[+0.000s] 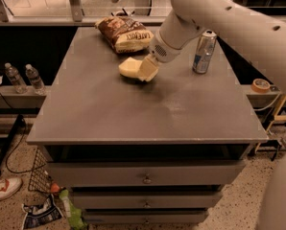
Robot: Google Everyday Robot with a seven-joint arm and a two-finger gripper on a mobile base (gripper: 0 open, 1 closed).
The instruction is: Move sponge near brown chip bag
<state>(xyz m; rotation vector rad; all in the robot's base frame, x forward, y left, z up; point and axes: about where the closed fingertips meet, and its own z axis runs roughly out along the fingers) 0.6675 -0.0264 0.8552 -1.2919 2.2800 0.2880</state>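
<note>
The pale yellow sponge (129,67) is at the middle back of the grey table (133,114), low over its top with a small shadow beneath. My gripper (148,71) is at the sponge's right end and is shut on it. The brown chip bag (125,33), dark brown with a cream band, lies at the table's back edge, just behind the sponge and a short gap away. My white arm (220,13) reaches in from the upper right.
A silver-blue drink can (204,51) stands upright on the table to the right of my gripper. Drawers (145,176) sit below the table top. Water bottles (25,78) stand on a low shelf to the left. A tape roll (260,86) lies at the right.
</note>
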